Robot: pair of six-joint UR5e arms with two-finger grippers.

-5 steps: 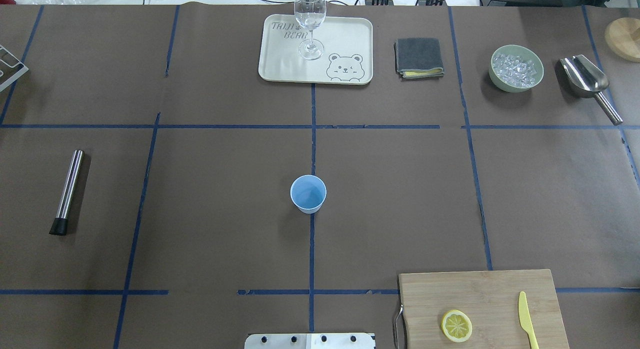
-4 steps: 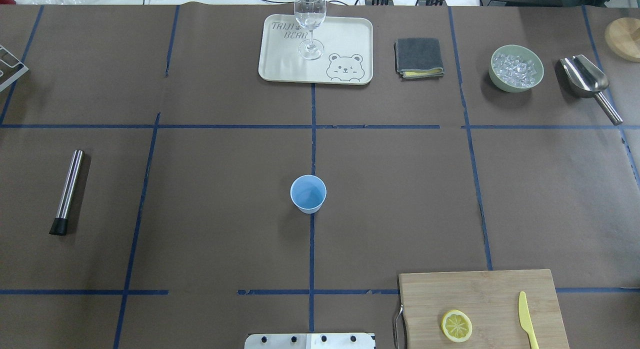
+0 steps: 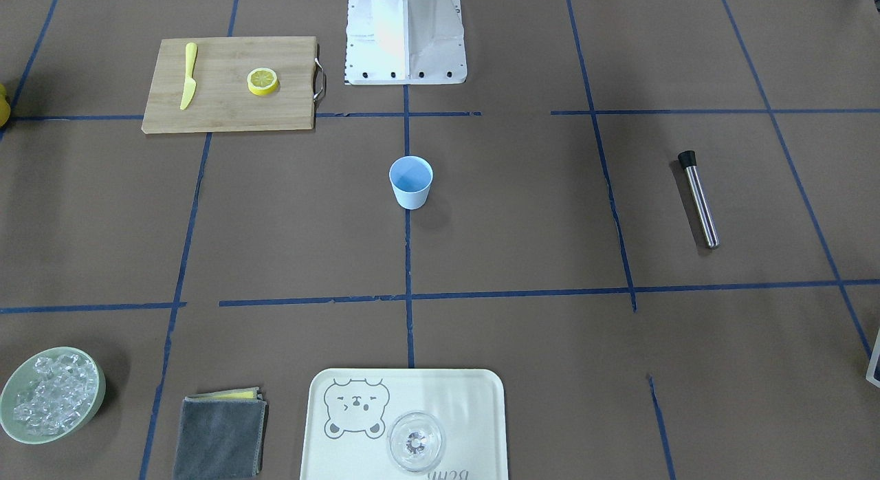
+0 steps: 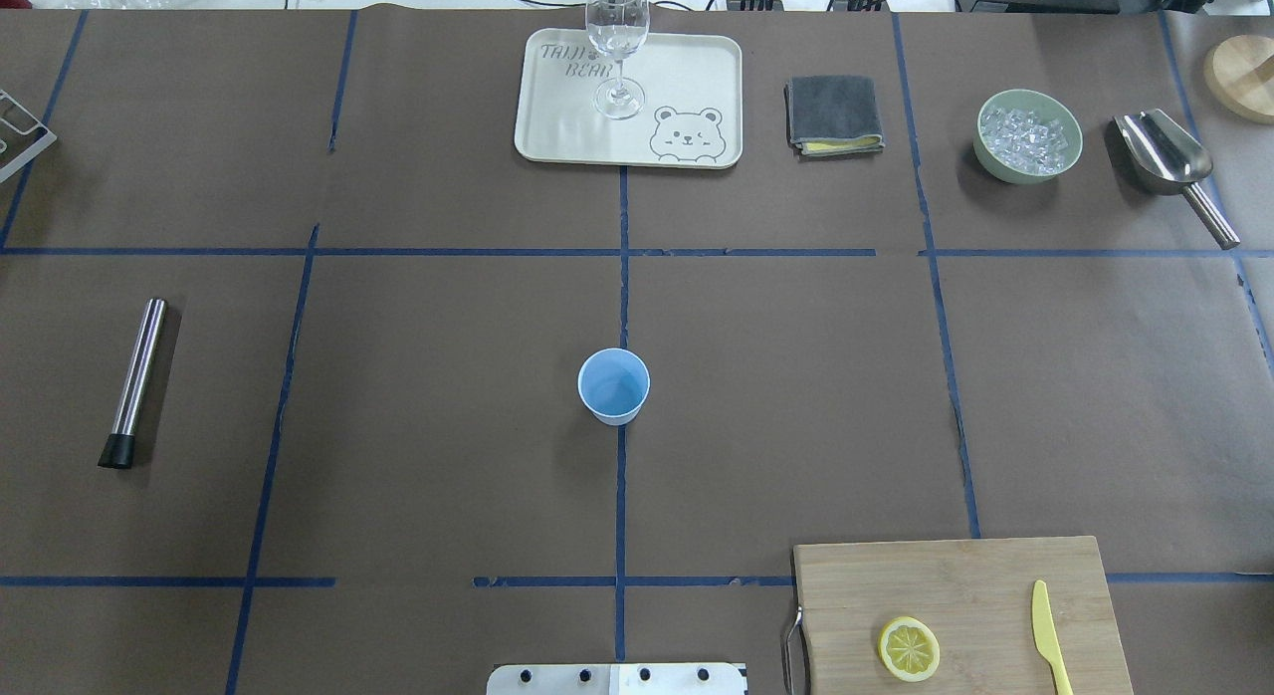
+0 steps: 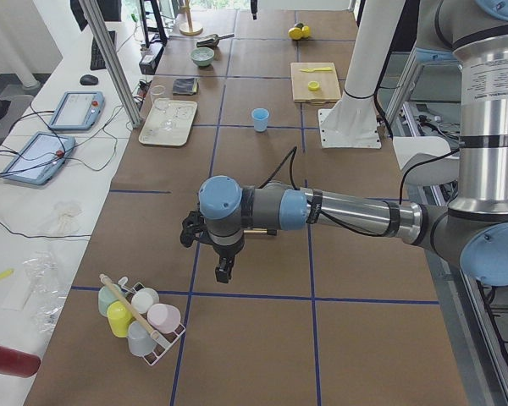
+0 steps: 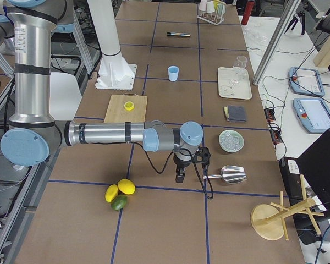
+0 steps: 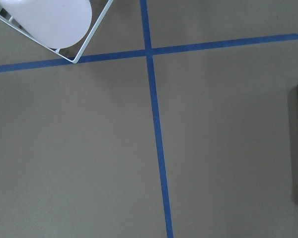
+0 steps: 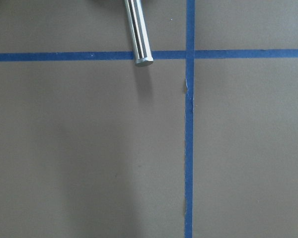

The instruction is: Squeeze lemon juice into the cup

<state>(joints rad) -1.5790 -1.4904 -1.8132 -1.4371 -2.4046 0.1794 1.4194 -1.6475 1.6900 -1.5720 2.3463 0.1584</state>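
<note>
The lemon is a round piece with its cut face up, lying on the wooden cutting board at the near right; it also shows in the front view. The light-blue cup stands upright at the table's middle, empty. My left gripper hangs over the table's far left end, near a cup rack. My right gripper hangs over the far right end, near the scoop. Neither holds anything that I can see. Both are open.
A yellow knife lies on the board. At the back stand a tray with a clear glass, a grey cloth, a green bowl of ice and a metal scoop. A steel muddler lies left.
</note>
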